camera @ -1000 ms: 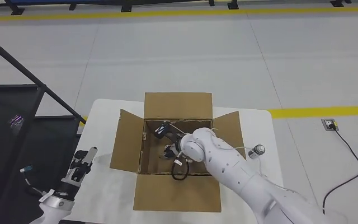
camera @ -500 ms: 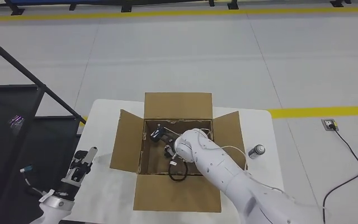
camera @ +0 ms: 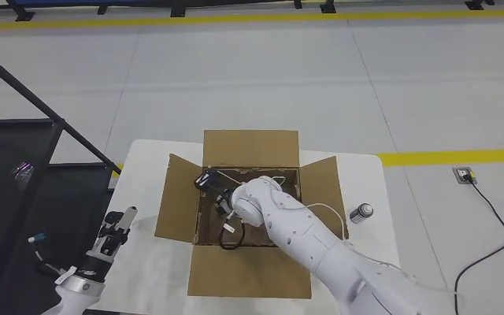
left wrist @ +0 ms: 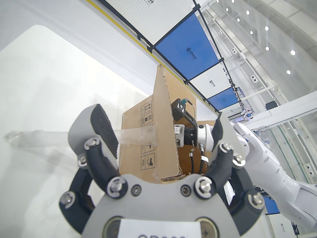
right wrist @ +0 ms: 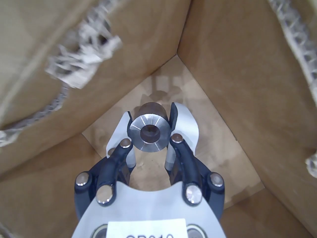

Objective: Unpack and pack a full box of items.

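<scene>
Slipping is the risk: fingers (right wrist: 185, 122) of the right gripper (right wrist: 151, 111) pinch a smooth silver metal cylinder (right wrist: 138, 128) by their tips inside the brown cardboard box (right wrist: 235, 75).

Bright, even light from ceiling lamps (left wrist: 267, 28), soft shadows inside the box (right wrist: 235, 75), fisheye-bent edges

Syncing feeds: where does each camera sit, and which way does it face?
Top view: above the arms, looking down at table and cardboard box; both arms show.
Left wrist view: beside the box, facing its outer wall; the open left end effector shows.
Right wrist view: above the box's open top, facing its floor; the right end effector grips a metal cylinder.
Shared: top and left wrist views show the right arm.
</scene>
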Robot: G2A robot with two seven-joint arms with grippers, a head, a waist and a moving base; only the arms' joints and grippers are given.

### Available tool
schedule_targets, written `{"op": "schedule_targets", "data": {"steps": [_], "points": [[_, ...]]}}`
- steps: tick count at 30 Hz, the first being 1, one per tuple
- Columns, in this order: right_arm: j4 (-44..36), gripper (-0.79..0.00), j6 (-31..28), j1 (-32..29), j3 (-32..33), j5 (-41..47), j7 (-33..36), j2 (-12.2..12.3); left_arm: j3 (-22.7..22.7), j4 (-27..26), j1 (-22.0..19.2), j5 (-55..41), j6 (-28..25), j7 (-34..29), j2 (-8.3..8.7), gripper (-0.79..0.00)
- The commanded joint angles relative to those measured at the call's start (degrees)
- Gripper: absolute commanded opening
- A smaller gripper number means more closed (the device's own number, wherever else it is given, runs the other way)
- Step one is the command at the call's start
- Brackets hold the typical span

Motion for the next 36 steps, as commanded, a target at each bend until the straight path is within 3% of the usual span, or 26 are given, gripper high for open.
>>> {"op": "schedule_targets", "data": {"steps": [1,6,11,16,21,24,30,36], "points": [[-7.02,-0.785,3.78,-1.64,1.59,-2.11,2.24,1.75,0.00,0.00,0.00,0.00,0.00,0.00,0.00,0.000],[-27.57,-0.785,11.77,-8.51,7.54,-11.04,9.93,7.27,0.00,0.00,0.00,0.00,0.00,0.00,0.00,0.000],[-49.80,-0.785,17.90,-18.90,17.91,-26.81,18.16,13.21,0.00,0.00,0.00,0.00,0.00,0.00,0.00,0.000],[-73.78,-0.785,17.90,-32.60,32.45,-40.66,25.49,17.70,0.00,0.00,0.00,0.00,0.00,0.00,0.00,0.000],[-90.71,-0.785,15.99,-43.78,43.99,-47.99,31.18,19.63,0.00,0.00,0.00,0.00,0.00,0.00,0.00,0.000],[-95.42,-0.785,16.17,-48.98,49.65,-49.01,33.69,20.07,0.00,0.00,0.00,0.00,0.00,0.00,0.00,0.000],[-95.42,-0.785,17.24,-58.03,59.54,-41.39,35.83,20.33,0.00,0.00,0.00,0.00,0.00,0.00,0.00,0.000],[-87.23,-0.785,16.40,-67.23,67.75,-30.78,29.75,20.47,0.00,0.00,0.00,0.00,0.00,0.00,0.00,0.000]]}}
